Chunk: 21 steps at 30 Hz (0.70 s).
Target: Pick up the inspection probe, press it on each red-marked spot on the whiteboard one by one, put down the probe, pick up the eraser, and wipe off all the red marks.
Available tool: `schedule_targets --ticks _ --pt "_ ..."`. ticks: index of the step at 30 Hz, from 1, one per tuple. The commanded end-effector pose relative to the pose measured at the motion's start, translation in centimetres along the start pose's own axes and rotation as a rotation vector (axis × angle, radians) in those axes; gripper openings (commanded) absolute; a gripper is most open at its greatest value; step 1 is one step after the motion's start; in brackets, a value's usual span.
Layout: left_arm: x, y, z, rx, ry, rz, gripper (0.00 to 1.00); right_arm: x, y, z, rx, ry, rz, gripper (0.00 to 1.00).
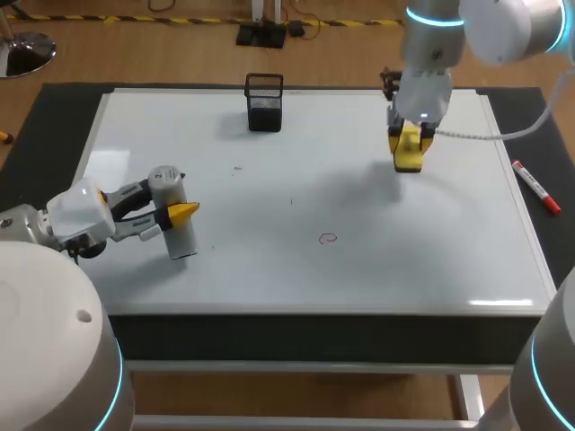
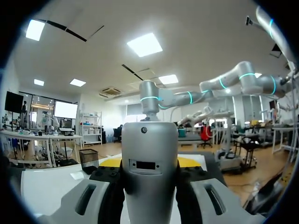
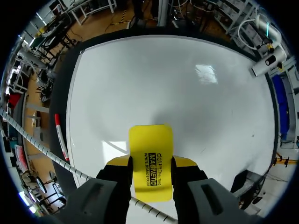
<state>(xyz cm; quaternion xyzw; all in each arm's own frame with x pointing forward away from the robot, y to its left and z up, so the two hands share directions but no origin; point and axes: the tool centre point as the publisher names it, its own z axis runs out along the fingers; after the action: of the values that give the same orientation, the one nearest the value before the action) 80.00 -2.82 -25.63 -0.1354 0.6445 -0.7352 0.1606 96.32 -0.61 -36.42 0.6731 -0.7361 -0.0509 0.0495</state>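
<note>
Head camera, above and behind, took in the whole whiteboard (image 1: 377, 269); the left wrist camera faced level across it, the right looked down closely. All shared it.

Dark, black-covered surface (image 1: 54, 117) here, and nearly all of it is taken up by a big white rectangular whiteboard (image 1: 296, 180) lying flat, with a dark margin showing along the left, right and far edges. Up by the board's far edge, a little left of middle, a black wire-mesh square cup (image 1: 264, 102) stands upright. One small red ring mark (image 1: 328, 238) sits around mid-board, toward the near edge. Off the board, on the dark strip along the surface's right edge, lies a red-and-white marker pen (image 1: 536, 187).
</note>
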Motion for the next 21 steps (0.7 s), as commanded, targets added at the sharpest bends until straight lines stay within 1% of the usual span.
schedule_targets --ticks 1,6,10,12,16,17,19,21 --pt "0.0 0.0 0.0 0.003 -0.002 0.001 0.00 -0.8 5.2 0.4 0.079 0.013 -0.060 0.00" --pt "0.0 0.0 0.0 0.003 -0.002 0.001 0.00 -2.6 9.0 0.4 0.065 -0.008 -0.130 0.00" --pt "0.0 0.0 0.0 0.003 -0.002 0.001 0.00 -4.2 11.3 -0.1 0.082 -0.017 -0.184 0.00" --pt "0.0 0.0 0.0 0.003 -0.002 0.001 0.00 -5.1 12.2 -0.2 0.078 -0.028 -0.208 0.00" --pt "0.0 0.0 0.0 0.003 -0.002 0.001 0.00 -7.3 13.8 0.2 0.092 -0.016 -0.268 0.00" --pt "0.0 0.0 0.0 0.003 -0.002 0.001 0.00 -7.9 14.2 0.4 0.108 -0.003 -0.287 0.00" --pt "0.0 0.0 0.0 0.003 -0.002 0.001 0.00 -8.9 14.7 0.8 0.101 -0.004 -0.312 0.00" --pt "0.0 0.0 0.0 0.003 -0.002 0.001 0.00 -9.9 15.2 1.1 0.116 0.014 -0.342 0.00"
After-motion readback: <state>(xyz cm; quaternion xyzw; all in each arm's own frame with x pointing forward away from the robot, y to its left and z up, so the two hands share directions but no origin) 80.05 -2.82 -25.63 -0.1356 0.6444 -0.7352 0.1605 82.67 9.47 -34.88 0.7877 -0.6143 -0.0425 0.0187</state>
